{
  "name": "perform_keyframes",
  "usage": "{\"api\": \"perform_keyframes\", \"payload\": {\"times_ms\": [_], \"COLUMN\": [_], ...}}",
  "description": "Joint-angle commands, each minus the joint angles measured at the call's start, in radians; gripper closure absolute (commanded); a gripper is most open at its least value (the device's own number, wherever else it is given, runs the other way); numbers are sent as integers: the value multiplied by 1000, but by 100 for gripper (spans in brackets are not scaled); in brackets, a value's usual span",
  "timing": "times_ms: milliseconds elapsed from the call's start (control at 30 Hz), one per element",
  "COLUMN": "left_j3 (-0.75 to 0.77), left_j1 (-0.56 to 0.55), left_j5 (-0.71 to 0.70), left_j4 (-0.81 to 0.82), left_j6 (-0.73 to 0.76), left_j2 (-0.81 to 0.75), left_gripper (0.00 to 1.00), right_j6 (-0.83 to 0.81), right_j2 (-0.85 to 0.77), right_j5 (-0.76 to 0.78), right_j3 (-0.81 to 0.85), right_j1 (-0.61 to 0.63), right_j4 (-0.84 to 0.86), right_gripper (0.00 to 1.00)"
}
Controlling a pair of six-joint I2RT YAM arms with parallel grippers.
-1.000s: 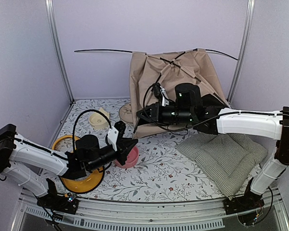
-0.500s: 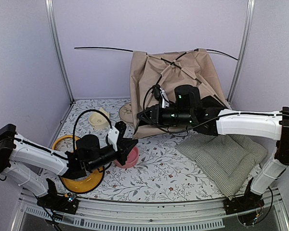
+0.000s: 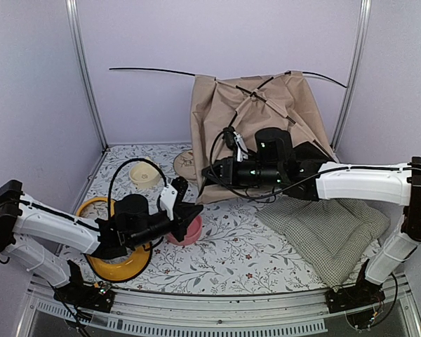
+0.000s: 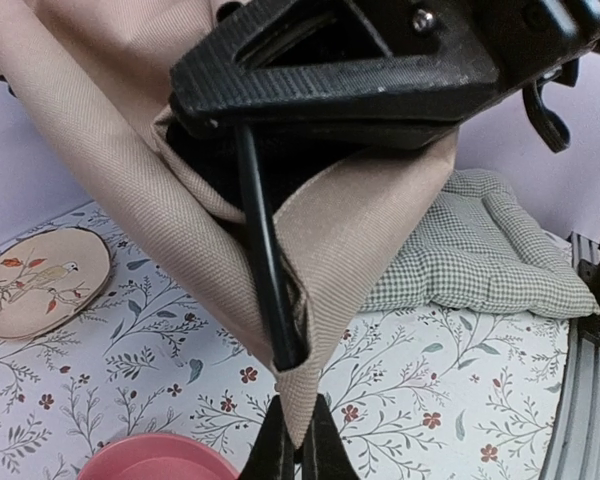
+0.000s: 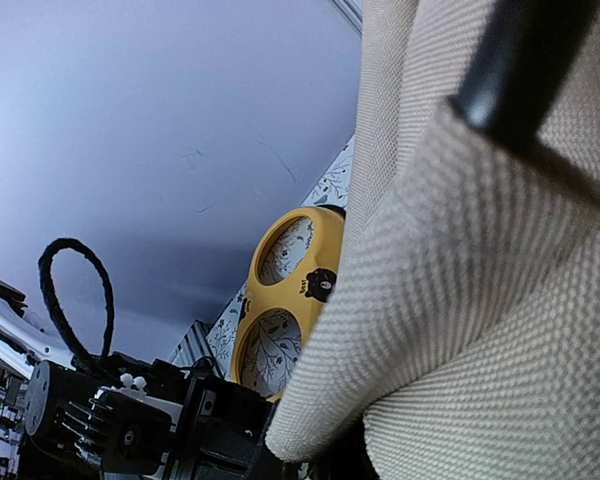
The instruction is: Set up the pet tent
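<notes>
The pet tent [image 3: 256,116] is a beige fabric heap at the back, with thin black poles [image 3: 154,71] sticking out at the top. My right gripper [image 3: 209,174] is shut on its lower left edge. In the left wrist view that gripper [image 4: 310,100] clamps fabric [image 4: 110,170] and a black pole [image 4: 262,260]. My left gripper [image 4: 300,445] is shut on the tip of the hanging fabric corner, well above the table; in the top view it [image 3: 194,213] is below the right gripper. Beige fabric [image 5: 460,300] fills the right half of the right wrist view.
A green-checked cushion [image 3: 330,225] lies right of the tent. A pink bowl [image 3: 189,232] sits under my left gripper, a yellow double feeder [image 3: 119,265] under the left arm. A cream bowl [image 3: 146,175] and a round bird mat [image 3: 184,163] lie at the back left.
My right gripper has shifted slightly right and down with the tent edge. My left gripper has barely moved. The tent fabric has shifted slightly.
</notes>
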Motion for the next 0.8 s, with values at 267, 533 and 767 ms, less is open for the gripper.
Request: {"api": "perform_keyframes", "payload": {"times_ms": [267, 533, 767], "left_j3": [48, 59, 69], "left_j1": [40, 49, 57], "left_j5": [46, 50, 64], "left_j4": [-47, -70, -74], "left_j6": [-39, -46, -54], "left_j2": [14, 28, 46], "left_gripper": [100, 100, 100], "right_j6": [-100, -115, -126], "right_j2": [-62, -73, -70], "right_j5": [77, 63, 48], "right_j3": [-13, -19, -17], "right_j1": [-7, -7, -7], "right_j4": [12, 12, 12], "right_gripper": [100, 100, 100]}}
